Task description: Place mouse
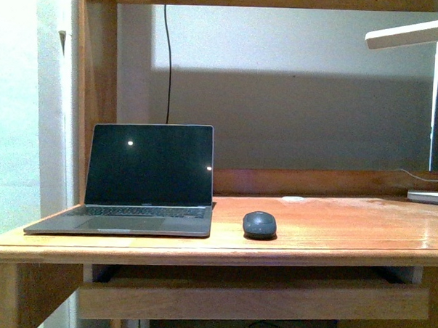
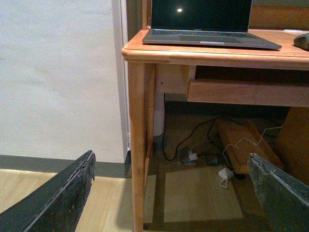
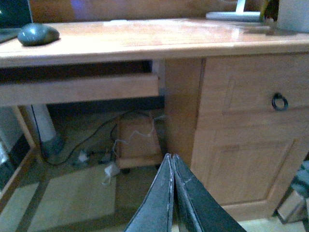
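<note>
Mouse [image 1: 259,224] sits on the wooden worktop [image 1: 332,227], just right of the open laptop [image 1: 149,179] & near the front edge, not touching the laptop. Dark grey oval, domed top up. From the front view it looks a bit wider than deep, but which way its long axis runs or which end is the nose can't be told; no buttons or wheel readable. In the right wrist view the mouse [image 3: 38,34] shows side-on, flat on the worktop [image 3: 145,41]; in the left wrist view only a sliver of it [image 2: 302,41] shows at the frame edge.

Laptop screen dark w/ two small light reflections, lid upright, keyboard facing the robot. White lamp [image 1: 432,108] stands at the far right of the worktop, arm reaching over it.

Containers: shallow pull-out tray [image 1: 253,296] under the worktop, partly out; its inside is not visible. Right wrist view shows a drawer w/ a ring pull [image 3: 279,101] & a cabinet door below, both closed, contents unseen.

Neither arm shows in the front view. Left hand [image 2: 174,188] is at about worktop height in front of the desk leg, fingers [image 2: 58,203] spread wide apart, nothing between them. Right hand [image 3: 173,188] also at about worktop height, fingers pressed together tip to tip, holding nothing. Cables lie on the floor under the desk.
</note>
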Robot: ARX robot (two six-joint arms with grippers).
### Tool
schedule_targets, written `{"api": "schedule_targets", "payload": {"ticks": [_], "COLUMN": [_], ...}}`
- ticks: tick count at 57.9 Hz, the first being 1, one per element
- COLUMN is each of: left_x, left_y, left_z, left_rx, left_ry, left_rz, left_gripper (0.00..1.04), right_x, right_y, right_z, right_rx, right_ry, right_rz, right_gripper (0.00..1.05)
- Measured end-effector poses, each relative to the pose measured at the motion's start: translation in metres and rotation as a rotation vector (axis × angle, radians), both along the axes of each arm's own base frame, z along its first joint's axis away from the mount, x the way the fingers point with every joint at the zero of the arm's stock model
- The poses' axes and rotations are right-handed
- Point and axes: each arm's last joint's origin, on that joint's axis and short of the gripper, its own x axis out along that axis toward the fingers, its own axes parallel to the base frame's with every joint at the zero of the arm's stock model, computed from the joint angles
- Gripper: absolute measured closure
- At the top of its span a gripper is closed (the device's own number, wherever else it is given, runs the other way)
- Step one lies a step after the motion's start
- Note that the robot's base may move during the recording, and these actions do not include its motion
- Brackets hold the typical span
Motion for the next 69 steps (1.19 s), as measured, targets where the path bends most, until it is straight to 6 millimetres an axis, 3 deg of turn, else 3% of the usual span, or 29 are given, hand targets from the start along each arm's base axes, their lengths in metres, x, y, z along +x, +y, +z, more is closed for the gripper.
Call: {"api": "schedule_targets", "payload": {"ticks": [23, 55, 69], "left_x": [0.0000, 0.0000, 0.0000], "left_y": [0.0000, 0.0000, 0.0000], "left_z": [0.0000, 0.0000, 0.0000], "left_rx": [0.000, 0.000, 0.000], "left_ry": [0.000, 0.000, 0.000], "left_rz": [0.000, 0.000, 0.000], "left_gripper": [0.08, 0.08, 0.08], "right_x": [-0.0053, -0.0053, -0.0053], "right_y": [0.0000, 0.0000, 0.0000], "right_z": [0.0015, 0.0015, 0.0015], "right_rx": [-0.001, -0.002, -0.002], "right_ry": [-0.030, -0.030, -0.030], "right_rz": [0.000, 0.000, 0.000], "right_gripper": [1.01, 0.08, 0.07]}}
